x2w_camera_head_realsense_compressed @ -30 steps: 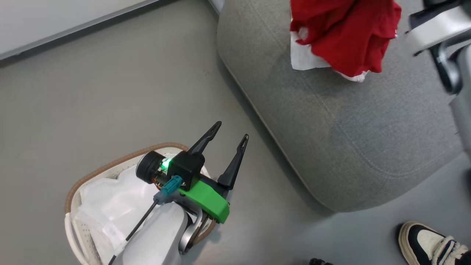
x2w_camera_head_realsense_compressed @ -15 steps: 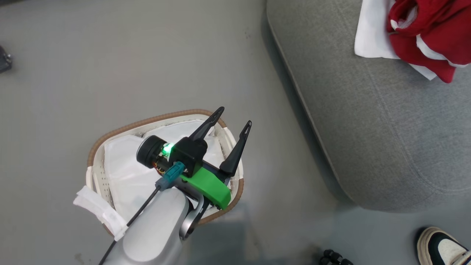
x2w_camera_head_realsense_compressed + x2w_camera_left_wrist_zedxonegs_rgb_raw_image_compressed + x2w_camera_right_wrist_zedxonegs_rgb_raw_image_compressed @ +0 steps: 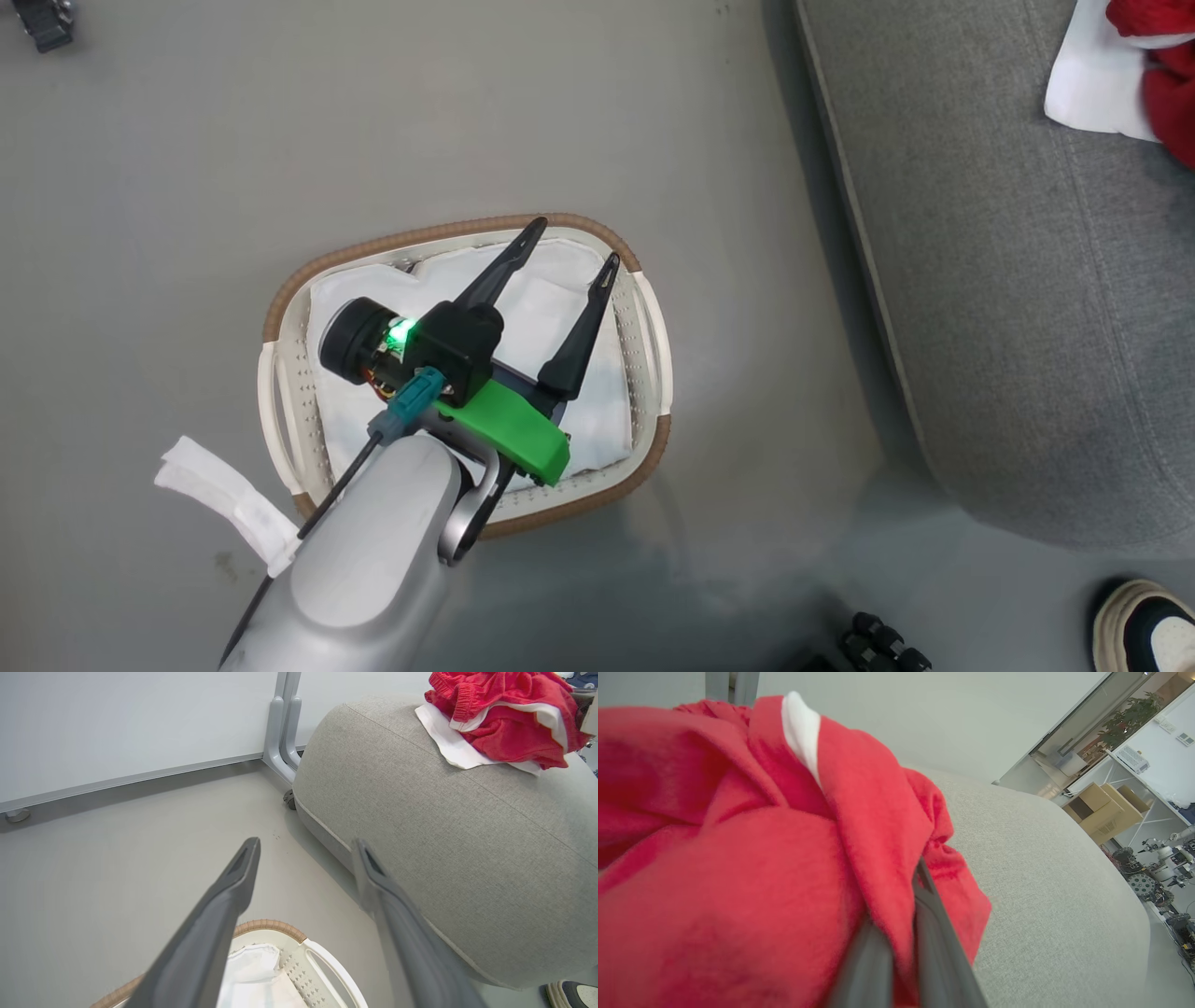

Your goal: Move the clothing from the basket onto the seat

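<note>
So the right gripper (image 3: 901, 896) is clamping the red clothing (image 3: 738, 858), which is already lying on the seat (image 3: 1041, 882), back from its rounded edge — I'd be spreading the fingers wide and lifting straight off so nothing's dragging along. The left gripper (image 3: 574, 241) is hanging, fingers apart, over the basket (image 3: 411, 239).

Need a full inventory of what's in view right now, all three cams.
basket: one, cream with brown rim, on floor beside seat
white sheet: one, white, lining basket
seat: one, grey, right of basket
clothing: one heap, red with white stripes, on seat
white cloth: one, white, under the heap
shoe: one, black and white, on floor near seat
wall: one, white, behind seat
left gripper: one, dark, jaws open above basket
right gripper: one, dark, jaws shut on clothing
</note>
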Motion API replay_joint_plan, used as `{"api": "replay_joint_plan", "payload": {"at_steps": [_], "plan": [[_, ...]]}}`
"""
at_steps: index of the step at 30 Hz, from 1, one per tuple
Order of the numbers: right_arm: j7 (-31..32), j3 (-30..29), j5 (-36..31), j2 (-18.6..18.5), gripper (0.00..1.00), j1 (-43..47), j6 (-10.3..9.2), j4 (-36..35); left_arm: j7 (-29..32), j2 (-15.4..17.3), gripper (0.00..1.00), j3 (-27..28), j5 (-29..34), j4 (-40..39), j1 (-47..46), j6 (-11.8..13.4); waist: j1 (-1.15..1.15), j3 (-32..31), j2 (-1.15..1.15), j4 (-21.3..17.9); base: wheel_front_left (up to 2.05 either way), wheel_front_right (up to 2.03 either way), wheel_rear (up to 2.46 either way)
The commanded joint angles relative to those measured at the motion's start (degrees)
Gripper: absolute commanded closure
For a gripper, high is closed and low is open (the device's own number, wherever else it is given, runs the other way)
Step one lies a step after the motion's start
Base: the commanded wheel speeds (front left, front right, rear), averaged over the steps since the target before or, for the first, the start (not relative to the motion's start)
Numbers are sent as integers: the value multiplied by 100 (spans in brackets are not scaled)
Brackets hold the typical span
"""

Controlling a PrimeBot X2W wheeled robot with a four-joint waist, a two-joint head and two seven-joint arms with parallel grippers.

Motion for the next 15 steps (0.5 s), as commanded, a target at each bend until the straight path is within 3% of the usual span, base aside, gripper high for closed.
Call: {"api": "replay_joint_plan", "payload": {"at_steps": [1, 7, 15], "plan": [[-15, -39, -8, 92, 0, 141, -6, -79, 6, 36, 0, 53, 57, -12, -71, -9, -1, -44, 0, -17, 0, 0, 0], [-14, 59, 200, 338, 0, 590, -7, -513, 6, -58, 0, 162, 78, -44, 105, -9, -1, -414, 0, -90, 0, 0, 0], [-15, 862, 743, 563, 0, 1539, -7, -1306, 6, -127, 0, 406, 53, -38, 561, -9, -1, -1142, 0, -84, 0, 0, 0]]}}
